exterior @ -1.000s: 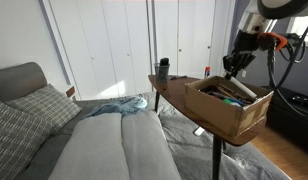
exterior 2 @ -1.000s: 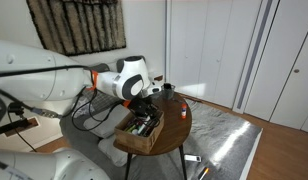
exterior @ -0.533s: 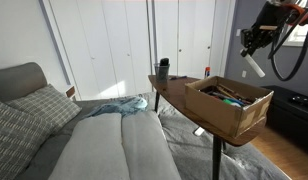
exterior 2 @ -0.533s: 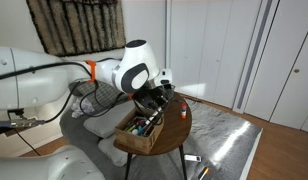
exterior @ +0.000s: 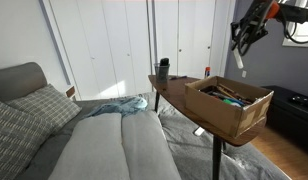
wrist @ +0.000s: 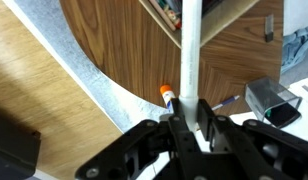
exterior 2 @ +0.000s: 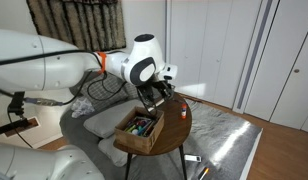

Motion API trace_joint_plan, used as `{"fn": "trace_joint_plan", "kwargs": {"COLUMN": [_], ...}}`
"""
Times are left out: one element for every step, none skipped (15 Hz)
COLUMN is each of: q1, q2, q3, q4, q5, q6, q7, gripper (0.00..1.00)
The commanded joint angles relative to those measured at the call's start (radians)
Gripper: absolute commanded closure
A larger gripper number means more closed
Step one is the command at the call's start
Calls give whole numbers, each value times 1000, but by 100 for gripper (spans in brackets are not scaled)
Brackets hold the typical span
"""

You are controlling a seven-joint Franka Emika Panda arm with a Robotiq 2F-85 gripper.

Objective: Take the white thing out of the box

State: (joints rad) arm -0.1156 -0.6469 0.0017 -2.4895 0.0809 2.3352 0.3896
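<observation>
1. the hand (wrist: 191,120) is gripping the white thing (wrist: 191,50) by one end, closed tight on it.
2. the white thing is pointing to 12 o'clock in the wrist view and hanging above the box (exterior: 229,110), probably for clearing its walls.

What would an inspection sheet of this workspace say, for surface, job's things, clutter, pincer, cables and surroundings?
Surface: small wooden table, carrying the box and a cup.
Job's things: white thing hangs from the pincer, in the air above the cardboard box, outside it.
Clutter: green and blue items inside the box; dark cup on the table, apart from the box.
Pincer: pincer shut on the white thing.
Cables: dark cable bundle beside the arm.
Surroundings: grey sofa, white closet doors, sheet on the floor.
</observation>
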Motion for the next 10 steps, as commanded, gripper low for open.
{"fn": "trace_joint_plan", "kwargs": {"q1": [-37,-34,-50,-49,-43,-33,-15,3,19,30], "q2": [246,304,361,416,467,515,561,605,645,680], "q3": [48,43,56,57,56,54,44,35,29,24], "q4": [240,297,359,410,460,499,537,570,599,627], "q5": [54,41,41,32,27,20,32,47,63,75], "q6": [10,6,-4,-7,-18,-16,-16,-13,-8,-9], "q7": [173,228,276,335,392,435,450,458,445,439], "gripper": [95,95,95,95,95,95,95,95,95,95]}}
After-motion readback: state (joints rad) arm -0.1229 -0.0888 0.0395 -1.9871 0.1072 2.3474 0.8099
